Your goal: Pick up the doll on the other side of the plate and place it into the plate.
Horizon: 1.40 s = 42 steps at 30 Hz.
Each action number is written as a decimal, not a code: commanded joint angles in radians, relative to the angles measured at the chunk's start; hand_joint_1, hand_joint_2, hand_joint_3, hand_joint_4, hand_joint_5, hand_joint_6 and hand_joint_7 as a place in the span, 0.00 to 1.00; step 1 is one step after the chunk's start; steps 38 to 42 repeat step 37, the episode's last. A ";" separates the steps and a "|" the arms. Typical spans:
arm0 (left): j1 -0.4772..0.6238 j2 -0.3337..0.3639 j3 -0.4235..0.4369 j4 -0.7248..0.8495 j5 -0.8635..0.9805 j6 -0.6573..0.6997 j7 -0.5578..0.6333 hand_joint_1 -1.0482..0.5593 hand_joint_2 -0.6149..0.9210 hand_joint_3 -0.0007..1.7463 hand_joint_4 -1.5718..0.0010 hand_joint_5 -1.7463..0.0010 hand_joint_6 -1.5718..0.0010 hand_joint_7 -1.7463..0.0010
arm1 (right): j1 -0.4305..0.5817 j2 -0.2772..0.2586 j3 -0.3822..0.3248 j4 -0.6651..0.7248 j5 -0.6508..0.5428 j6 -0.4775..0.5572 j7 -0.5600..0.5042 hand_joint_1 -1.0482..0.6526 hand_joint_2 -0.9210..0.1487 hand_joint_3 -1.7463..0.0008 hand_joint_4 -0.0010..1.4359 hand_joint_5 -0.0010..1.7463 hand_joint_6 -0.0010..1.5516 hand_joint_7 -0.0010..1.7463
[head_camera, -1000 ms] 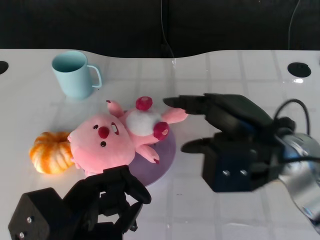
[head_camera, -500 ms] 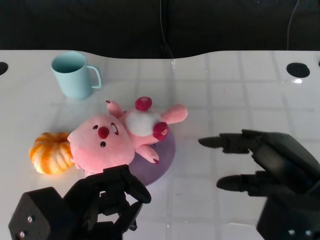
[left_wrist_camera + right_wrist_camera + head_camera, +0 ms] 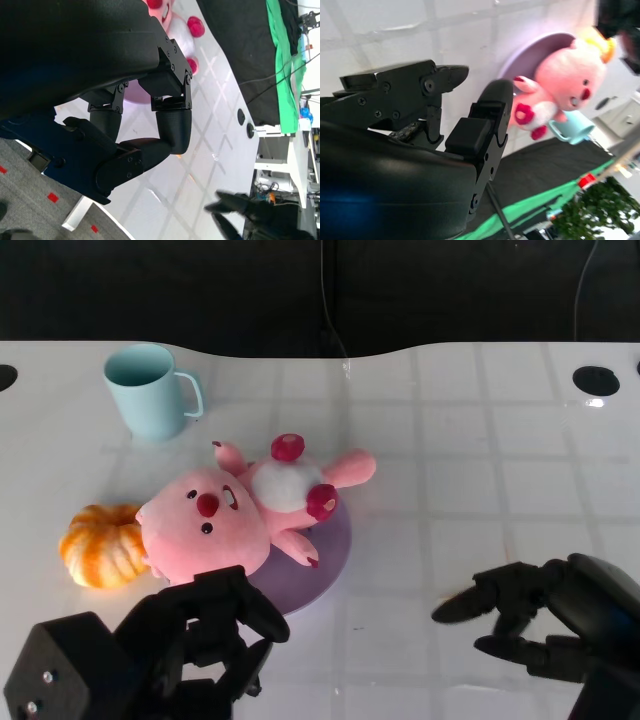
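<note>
The pink plush doll lies on its back across the purple plate, its head over the plate's left rim and its tail past the far right rim. The right wrist view shows the doll on the plate too. My right hand is at the lower right, well away from the doll, fingers apart and holding nothing. At the lower left, my left hand sits just in front of the plate with its fingers curled in on nothing; the left wrist view shows this hand curled.
A light blue mug stands at the back left. An orange plush pumpkin lies left of the doll's head. Two dark round holes mark the white table near its far corners.
My right hand has drawn back from beside the doll's tail toward the lower right edge of the picture. The doll, plate and left hand have stayed put.
</note>
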<state>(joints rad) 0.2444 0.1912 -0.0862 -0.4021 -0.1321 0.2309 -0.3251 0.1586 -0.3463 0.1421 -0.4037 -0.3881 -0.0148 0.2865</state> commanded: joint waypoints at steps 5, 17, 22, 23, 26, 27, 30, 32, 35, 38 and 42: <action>0.006 0.019 0.009 0.015 -0.008 -0.037 -0.020 0.46 0.82 0.53 0.61 0.00 0.57 0.22 | -0.017 -0.012 0.014 0.070 -0.043 -0.035 -0.032 0.66 0.55 0.28 0.64 0.93 0.63 0.54; 0.004 0.015 0.001 0.037 -0.011 -0.061 -0.024 0.47 0.83 0.53 0.61 0.00 0.56 0.24 | -0.035 -0.020 0.003 0.165 -0.037 -0.084 -0.051 0.64 0.54 0.26 0.60 1.00 0.56 0.73; 0.000 0.010 -0.004 0.038 -0.007 -0.047 -0.019 0.47 0.82 0.54 0.60 0.00 0.56 0.23 | -0.040 -0.027 0.000 0.172 -0.037 -0.080 -0.040 0.64 0.54 0.26 0.60 0.99 0.56 0.74; 0.000 0.010 -0.005 0.038 -0.006 -0.048 -0.019 0.48 0.82 0.55 0.61 0.00 0.57 0.23 | -0.041 -0.028 -0.001 0.173 -0.034 -0.079 -0.038 0.64 0.55 0.25 0.60 0.99 0.56 0.74; 0.003 0.009 -0.008 0.035 -0.004 -0.051 -0.019 0.48 0.81 0.56 0.61 0.00 0.58 0.21 | -0.039 -0.029 -0.002 0.175 -0.029 -0.082 -0.035 0.64 0.55 0.25 0.60 0.98 0.56 0.74; 0.004 0.008 -0.009 0.034 -0.005 -0.052 -0.018 0.48 0.81 0.56 0.61 0.00 0.58 0.21 | -0.038 -0.029 -0.001 0.173 -0.028 -0.081 -0.034 0.64 0.55 0.25 0.60 0.98 0.56 0.74; 0.008 0.006 -0.008 0.030 -0.008 -0.050 -0.019 0.48 0.81 0.56 0.61 0.00 0.58 0.21 | -0.034 -0.028 -0.001 0.171 -0.025 -0.082 -0.035 0.64 0.55 0.26 0.60 0.98 0.56 0.75; 0.011 0.004 -0.007 0.027 -0.012 -0.048 -0.018 0.48 0.81 0.56 0.60 0.00 0.58 0.21 | -0.032 -0.027 0.001 0.169 -0.030 -0.081 -0.040 0.64 0.54 0.26 0.60 0.98 0.56 0.75; 0.015 0.005 -0.007 0.023 -0.012 -0.051 -0.020 0.49 0.82 0.56 0.60 0.00 0.58 0.21 | -0.030 -0.027 0.003 0.166 -0.034 -0.080 -0.040 0.64 0.54 0.26 0.60 0.98 0.55 0.76; 0.016 0.008 -0.007 0.022 -0.010 -0.052 -0.022 0.48 0.82 0.56 0.60 0.00 0.58 0.21 | -0.029 -0.027 0.003 0.164 -0.030 -0.079 -0.037 0.64 0.54 0.27 0.59 0.98 0.55 0.76; 0.016 0.008 -0.007 0.022 -0.010 -0.052 -0.022 0.48 0.82 0.56 0.60 0.00 0.58 0.21 | -0.029 -0.027 0.003 0.164 -0.030 -0.079 -0.037 0.64 0.54 0.27 0.59 0.98 0.55 0.76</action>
